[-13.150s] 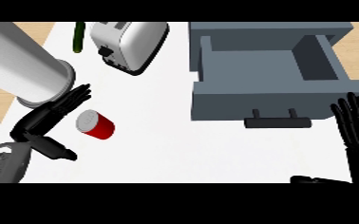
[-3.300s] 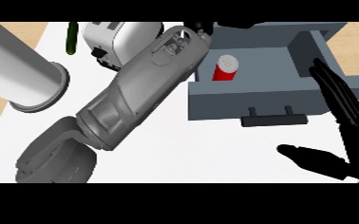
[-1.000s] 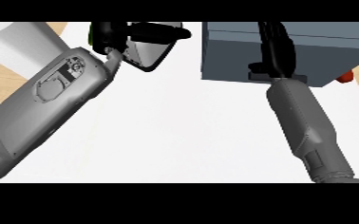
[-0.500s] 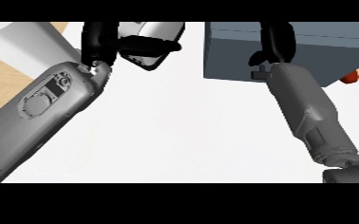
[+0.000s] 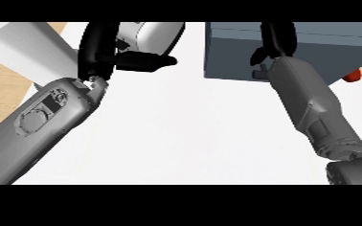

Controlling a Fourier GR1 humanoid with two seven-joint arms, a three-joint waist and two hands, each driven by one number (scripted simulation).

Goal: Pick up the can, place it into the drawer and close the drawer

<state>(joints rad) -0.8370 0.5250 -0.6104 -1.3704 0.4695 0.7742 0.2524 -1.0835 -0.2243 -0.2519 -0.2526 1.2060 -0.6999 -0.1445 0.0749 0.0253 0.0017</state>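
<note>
Grey drawer (image 5: 283,52), two hands

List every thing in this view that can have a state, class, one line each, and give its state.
drawer: pushed in, front panel facing out, no open compartment showing.
right hand: on the drawer front at its handle; whether the fingers are curled cannot be told.
left hand: open, fingers straight, in front of the toaster.
toaster: on the counter at the top edge, partly hidden by the left hand.
can: not visible.
</note>
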